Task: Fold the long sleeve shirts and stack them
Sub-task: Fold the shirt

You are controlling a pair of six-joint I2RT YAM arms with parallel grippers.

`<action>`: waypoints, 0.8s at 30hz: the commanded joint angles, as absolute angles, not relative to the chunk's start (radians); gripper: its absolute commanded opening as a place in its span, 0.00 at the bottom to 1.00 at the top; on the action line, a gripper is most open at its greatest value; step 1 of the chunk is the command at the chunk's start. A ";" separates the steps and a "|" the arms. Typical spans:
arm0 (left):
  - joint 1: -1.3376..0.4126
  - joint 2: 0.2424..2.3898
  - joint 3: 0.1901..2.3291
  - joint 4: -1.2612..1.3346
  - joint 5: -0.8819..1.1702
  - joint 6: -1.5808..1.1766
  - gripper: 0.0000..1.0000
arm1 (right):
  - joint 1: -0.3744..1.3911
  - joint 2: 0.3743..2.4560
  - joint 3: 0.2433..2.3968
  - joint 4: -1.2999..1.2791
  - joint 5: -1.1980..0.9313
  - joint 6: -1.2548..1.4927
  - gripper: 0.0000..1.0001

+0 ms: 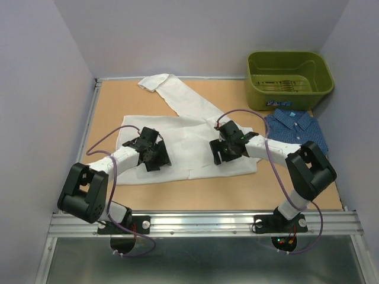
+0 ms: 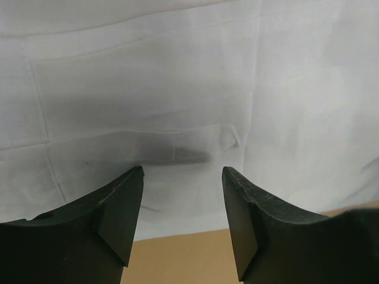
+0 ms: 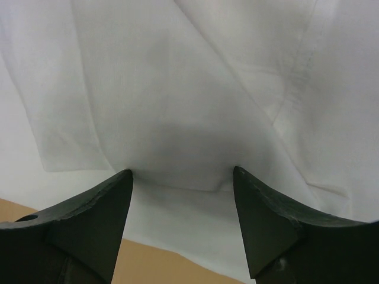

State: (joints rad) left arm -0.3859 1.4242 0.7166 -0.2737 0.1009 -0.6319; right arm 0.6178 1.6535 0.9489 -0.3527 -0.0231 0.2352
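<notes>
The white shirt (image 1: 189, 139) lies spread flat in the middle of the table, one sleeve (image 1: 163, 83) trailing to the far left. The dark blue patterned shirt (image 1: 296, 127) lies folded at the right. My left gripper (image 1: 151, 151) is open over the white shirt's left part, its fingertips down at the cloth (image 2: 177, 89) with nothing between them (image 2: 182, 171). My right gripper (image 1: 228, 147) is open over the shirt's right part, tips down at a fold in the cloth (image 3: 189, 118), also with nothing held (image 3: 182, 171).
An olive-green plastic bin (image 1: 289, 74) stands at the back right, just behind the blue shirt. Tan table surface (image 1: 195, 192) shows in front of the white shirt. Grey walls close in the left, back and right sides.
</notes>
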 commanded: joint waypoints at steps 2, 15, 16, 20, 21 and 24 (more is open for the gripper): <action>-0.465 1.381 0.594 -0.365 0.304 -0.730 0.68 | 0.627 1.628 0.898 -0.560 -0.111 0.308 0.75; -0.456 1.077 0.678 -0.609 -0.054 -0.815 0.70 | 0.626 1.456 0.876 -0.606 -0.106 0.356 0.76; -0.437 1.087 0.696 -0.612 -0.076 -0.801 0.71 | 0.627 1.456 0.914 -0.607 -0.085 0.353 0.77; -0.426 1.121 0.785 -0.629 -0.188 -0.773 0.71 | 0.626 1.453 1.009 -0.607 -0.069 0.318 0.77; -0.426 1.120 0.787 -0.621 -0.196 -0.778 0.71 | 0.627 1.453 1.025 -0.607 -0.074 0.308 0.77; -0.425 1.120 0.740 -0.579 -0.186 -0.796 0.71 | 0.626 1.466 1.055 -0.592 -0.121 0.298 0.77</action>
